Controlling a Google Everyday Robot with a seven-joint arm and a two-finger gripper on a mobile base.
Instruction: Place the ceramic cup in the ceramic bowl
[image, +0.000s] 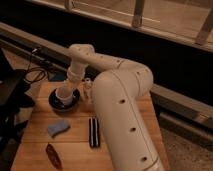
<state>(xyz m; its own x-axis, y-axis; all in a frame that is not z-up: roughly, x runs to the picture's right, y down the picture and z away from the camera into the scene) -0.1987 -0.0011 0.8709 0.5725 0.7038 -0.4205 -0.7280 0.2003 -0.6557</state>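
Note:
The dark navy ceramic bowl (64, 102) sits at the back left of the wooden table (75, 145). The white ceramic cup (64, 94) stands upright inside the bowl. My gripper (68, 86) reaches down from the white arm and is right at the top of the cup, over the bowl. A small clear bottle (86, 86) stands just right of the bowl, partly hidden by the arm.
A light blue curved sponge-like piece (58, 128) lies in front of the bowl. A black bar-shaped object (93, 132) lies to its right. A dark red object (53, 155) lies near the front edge. Cables and dark equipment (20, 82) are left of the table.

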